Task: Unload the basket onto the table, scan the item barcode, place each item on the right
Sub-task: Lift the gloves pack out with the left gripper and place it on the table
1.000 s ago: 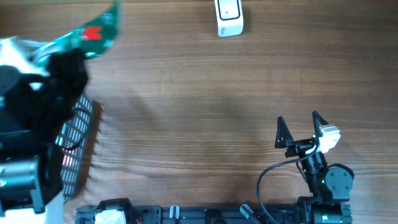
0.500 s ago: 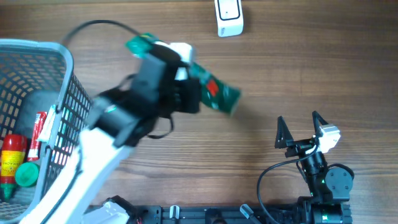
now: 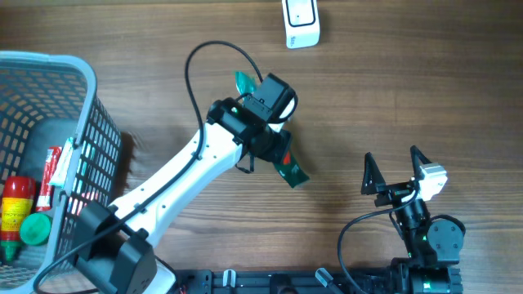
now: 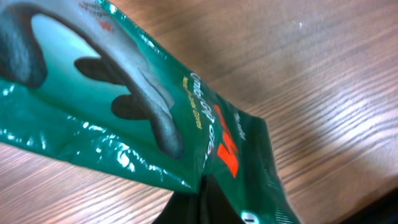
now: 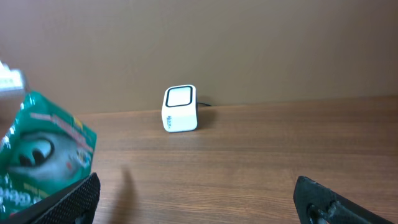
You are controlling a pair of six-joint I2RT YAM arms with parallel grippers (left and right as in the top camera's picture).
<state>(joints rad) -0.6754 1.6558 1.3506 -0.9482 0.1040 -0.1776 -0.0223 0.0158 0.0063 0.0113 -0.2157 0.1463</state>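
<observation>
The item is a glossy green packet (image 3: 289, 169) with red and yellow print, hanging over the middle of the table with my left gripper (image 3: 271, 145) shut on it. In the left wrist view the packet (image 4: 124, 93) fills most of the picture, and the left gripper (image 4: 199, 208) pinches its lower edge. No barcode shows on it in any view. The white scanner (image 3: 301, 23) stands at the far edge of the table, well apart from the packet. My right gripper (image 3: 397, 167) rests open near the front right, holding nothing. From the right wrist I see the scanner (image 5: 180, 109) ahead and the packet (image 5: 43, 155) at the left.
A grey wire basket (image 3: 102, 163) stands at the left edge, holding a red bottle (image 3: 16, 204), a green-capped item (image 3: 34, 229) and other goods. The left arm's cable (image 3: 192, 90) loops over the table behind the packet.
The left arm has swung from the basket at the far left to the table's middle, carrying the green packet. The basket has come back into view. The right arm has not moved.
</observation>
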